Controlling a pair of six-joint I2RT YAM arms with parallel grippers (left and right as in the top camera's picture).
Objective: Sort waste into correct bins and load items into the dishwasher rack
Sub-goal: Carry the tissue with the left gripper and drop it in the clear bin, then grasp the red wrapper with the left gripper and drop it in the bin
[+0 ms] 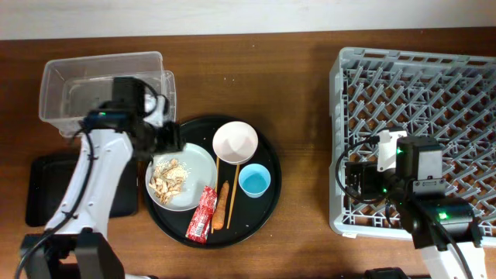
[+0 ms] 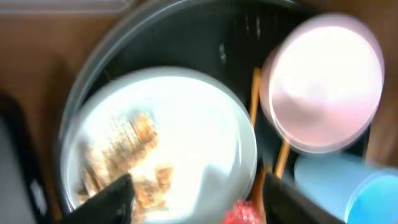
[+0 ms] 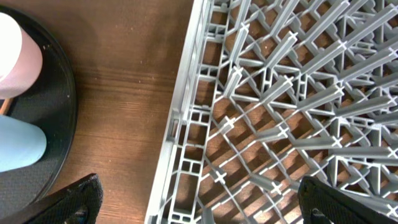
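On the round black tray sit a pale plate with beige food scraps, a white bowl, a light-blue cup, a red wrapper, an orange carrot and two chopsticks. My left gripper is open and empty over the plate's far left rim; the blurred left wrist view shows the plate, scraps, bowl and cup. My right gripper is open and empty over the grey rack's left edge. The white scrap is not visible.
The clear tub stands at the far left behind my left arm. The shallow black tray lies in front of it, near the table's left edge. The rack fills the right side. Bare wood lies between round tray and rack.
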